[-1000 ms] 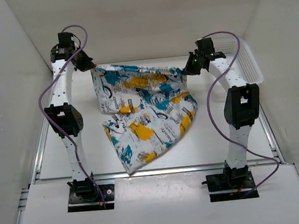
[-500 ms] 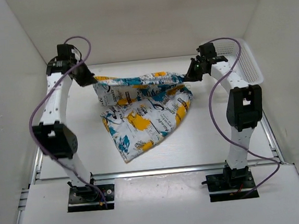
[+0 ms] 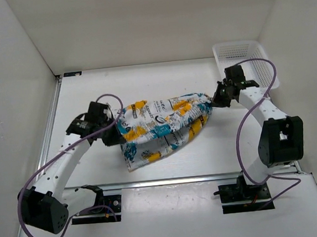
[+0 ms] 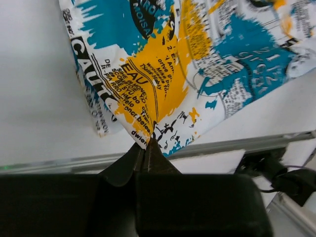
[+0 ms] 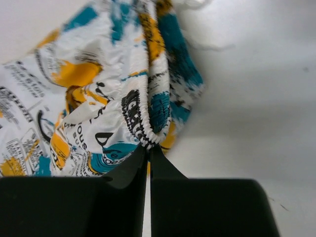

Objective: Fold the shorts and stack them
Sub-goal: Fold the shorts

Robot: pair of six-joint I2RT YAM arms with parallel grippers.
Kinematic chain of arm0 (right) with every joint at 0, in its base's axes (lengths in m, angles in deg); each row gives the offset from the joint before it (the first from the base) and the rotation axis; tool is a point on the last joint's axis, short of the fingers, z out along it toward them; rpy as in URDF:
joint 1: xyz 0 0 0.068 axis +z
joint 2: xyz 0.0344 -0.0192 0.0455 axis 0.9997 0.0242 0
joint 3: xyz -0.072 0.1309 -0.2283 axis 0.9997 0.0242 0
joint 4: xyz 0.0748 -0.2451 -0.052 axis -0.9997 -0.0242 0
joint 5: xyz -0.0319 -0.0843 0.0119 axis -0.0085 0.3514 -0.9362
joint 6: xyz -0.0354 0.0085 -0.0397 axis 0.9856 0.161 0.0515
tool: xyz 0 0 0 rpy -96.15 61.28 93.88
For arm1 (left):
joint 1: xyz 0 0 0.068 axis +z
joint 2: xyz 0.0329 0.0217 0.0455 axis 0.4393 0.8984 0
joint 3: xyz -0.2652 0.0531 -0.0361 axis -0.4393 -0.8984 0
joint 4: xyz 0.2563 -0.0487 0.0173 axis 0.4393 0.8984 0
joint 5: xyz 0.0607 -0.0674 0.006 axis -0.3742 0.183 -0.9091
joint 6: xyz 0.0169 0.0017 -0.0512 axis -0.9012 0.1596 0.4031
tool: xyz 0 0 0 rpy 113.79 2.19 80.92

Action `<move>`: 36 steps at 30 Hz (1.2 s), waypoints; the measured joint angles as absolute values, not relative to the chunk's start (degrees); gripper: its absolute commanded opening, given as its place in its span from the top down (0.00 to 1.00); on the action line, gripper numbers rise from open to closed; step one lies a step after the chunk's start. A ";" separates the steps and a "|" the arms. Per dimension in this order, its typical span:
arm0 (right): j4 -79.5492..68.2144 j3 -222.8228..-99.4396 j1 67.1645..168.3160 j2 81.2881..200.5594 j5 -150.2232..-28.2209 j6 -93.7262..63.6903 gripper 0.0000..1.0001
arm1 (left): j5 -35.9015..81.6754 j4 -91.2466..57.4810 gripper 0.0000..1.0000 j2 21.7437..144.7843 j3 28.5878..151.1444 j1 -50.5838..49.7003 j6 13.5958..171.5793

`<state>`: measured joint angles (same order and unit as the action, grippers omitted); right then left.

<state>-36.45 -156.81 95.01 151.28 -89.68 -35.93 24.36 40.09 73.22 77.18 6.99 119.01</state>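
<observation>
Since a second ago, the shorts (image 3: 162, 126) have been brought down from a raised spread at the far side and are now still partly held up over the middle of the worktop (image 3: 84, 97), both arms having been lowered. An edge of the cloth is pinched in the left jaws and the gathered waistband in the right jaws. The white fabric, printed in teal, yellow-orange and black, is seen bunched between them.

The shorts (image 4: 158, 84) run off the top of both my wrist views (lower layers hidden beneath).
</observation>
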 measured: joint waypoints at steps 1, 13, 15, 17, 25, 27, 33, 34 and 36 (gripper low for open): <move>-36.43 -154.79 95.01 150.23 -88.89 -35.78 1.00 | 24.21 40.03 0.90 72.94 74.91 5.87 119.49; -38.66 -138.86 94.98 139.17 -79.01 -35.05 0.08 | 23.77 41.14 0.13 72.19 67.04 1.76 121.50; -38.61 -139.39 94.98 136.46 -77.57 -35.36 0.46 | 21.89 42.45 0.16 73.40 69.16 1.55 121.56; -38.50 -140.92 94.98 135.13 -77.33 -35.99 0.76 | 19.69 42.96 0.18 75.06 71.17 1.55 122.57; -35.40 -149.79 101.02 145.34 -79.71 -37.04 0.92 | 17.33 37.08 0.27 89.02 72.22 1.87 129.30; -34.39 -151.08 102.63 150.52 -79.95 -37.13 0.94 | 17.63 35.96 0.29 93.44 72.63 1.96 129.52; -34.20 -150.18 102.88 160.66 -79.03 -39.12 0.89 | 18.79 33.49 0.30 102.71 72.70 2.75 129.08; -34.22 -149.11 102.88 160.85 -78.93 -39.80 0.87 | 19.01 33.23 0.30 103.08 72.70 3.23 128.75; -33.96 -146.69 103.01 160.53 -78.97 -41.07 0.85 | 19.49 33.12 0.30 103.32 72.83 4.80 127.73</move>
<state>-33.96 -146.69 103.01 160.53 -78.97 -41.07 19.49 33.12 103.32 72.83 4.80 127.73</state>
